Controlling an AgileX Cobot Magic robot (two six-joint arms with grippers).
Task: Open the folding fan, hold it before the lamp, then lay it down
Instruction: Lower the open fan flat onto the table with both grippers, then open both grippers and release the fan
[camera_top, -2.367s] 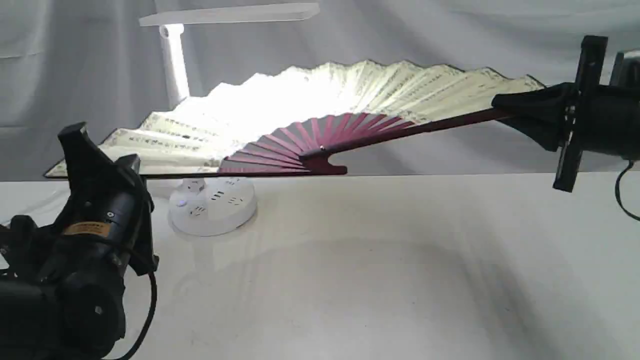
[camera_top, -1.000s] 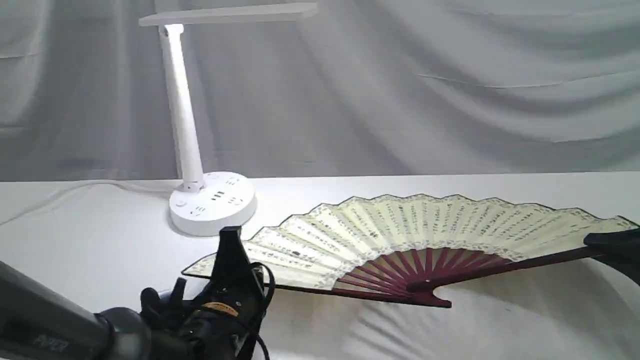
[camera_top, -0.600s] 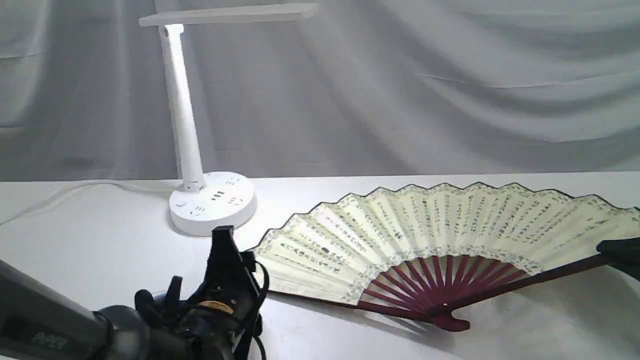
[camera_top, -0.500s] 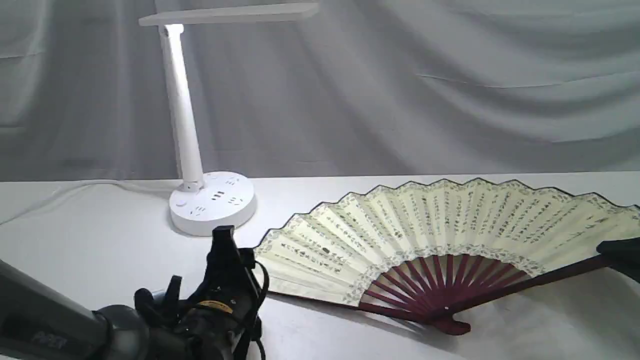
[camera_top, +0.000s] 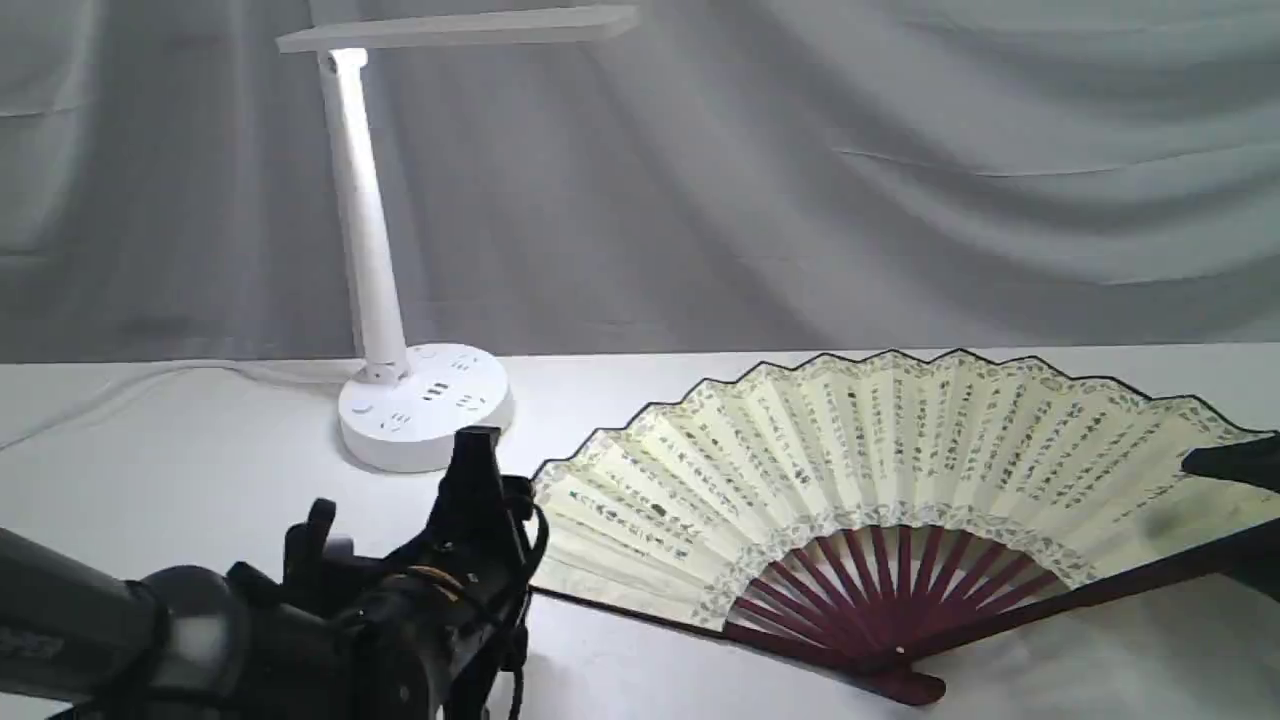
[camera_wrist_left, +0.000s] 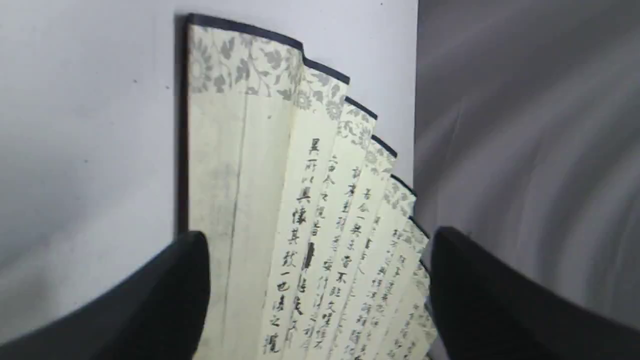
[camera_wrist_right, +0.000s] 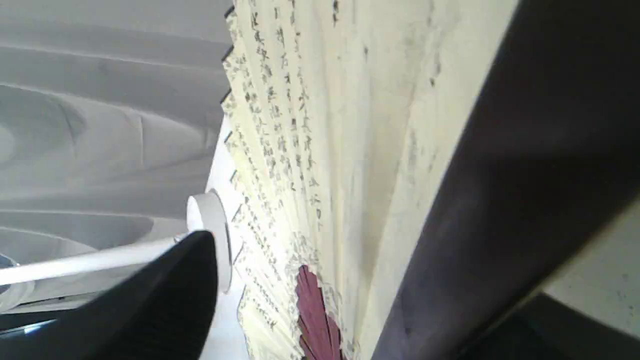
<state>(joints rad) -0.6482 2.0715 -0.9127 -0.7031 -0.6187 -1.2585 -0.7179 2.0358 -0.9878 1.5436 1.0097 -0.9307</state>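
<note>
The folding fan (camera_top: 880, 450) is spread wide on the right of the table, its cream leaf tilted up toward the camera and its maroon pivot (camera_top: 900, 685) on the tabletop. At the right edge my right gripper (camera_top: 1245, 515) is open, with the fan's right guard (camera_wrist_right: 500, 175) between its fingers and lying against the lower one. My left gripper (camera_top: 478, 490) stands open at the fan's left end (camera_wrist_left: 240, 165); its fingers (camera_wrist_left: 165, 300) straddle that end without touching it. The white lamp (camera_top: 365, 220) stands at the back left, away from the fan.
The lamp's round base (camera_top: 425, 405) sits just behind my left gripper, and its light bar (camera_top: 460, 25) reaches right overhead. The base also shows in the right wrist view (camera_wrist_right: 207, 212). A grey cloth backdrop (camera_top: 800, 180) hangs behind the white table (camera_top: 180, 470).
The fan came down from in front of the lamp to the table's right side. In the last half second the right gripper's fingers spread apart, and the left gripper shifted slightly right.
</note>
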